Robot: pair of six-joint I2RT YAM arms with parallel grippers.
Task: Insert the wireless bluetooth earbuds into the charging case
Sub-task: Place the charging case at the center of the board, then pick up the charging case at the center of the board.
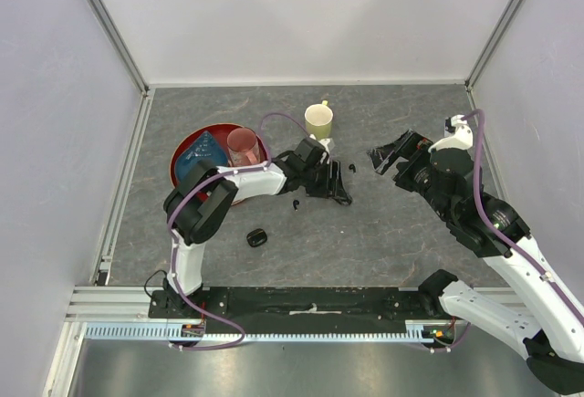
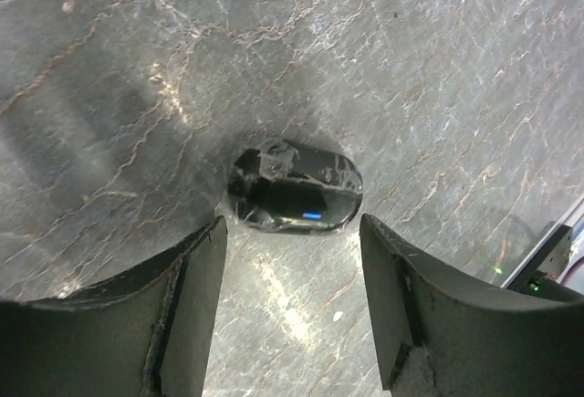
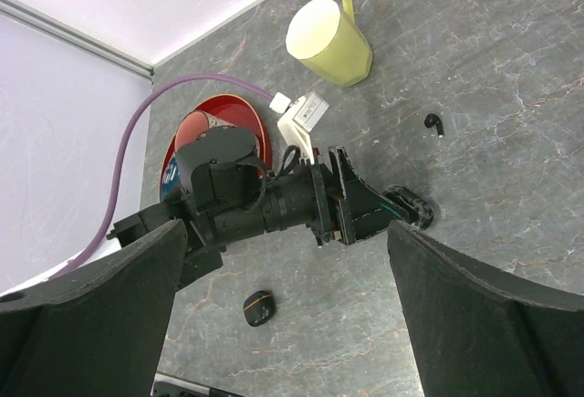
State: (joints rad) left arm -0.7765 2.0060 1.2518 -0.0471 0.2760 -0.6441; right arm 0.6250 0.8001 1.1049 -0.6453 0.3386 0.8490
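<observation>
The charging case (image 2: 295, 189), a glossy black oval showing a small blue light, lies on the grey table just beyond my left gripper's fingertips. My left gripper (image 2: 292, 233) is open, with nothing between its fingers. The right wrist view shows the same case (image 3: 411, 205) at the tip of the left gripper (image 1: 336, 187). One tiny black earbud (image 1: 352, 167) lies to the right of that gripper, also seen as the earbud (image 3: 433, 123) near the mug. Another earbud (image 1: 297, 203) lies beside the left arm. My right gripper (image 1: 388, 155) hangs open over the table, holding nothing (image 3: 285, 233).
A yellow mug (image 1: 318, 121) stands behind the left gripper. A red plate (image 1: 187, 155) holding a blue object and a pink cup (image 1: 242, 146) sits at the left. A closed black oval pod (image 1: 255, 237) lies nearer the arm bases.
</observation>
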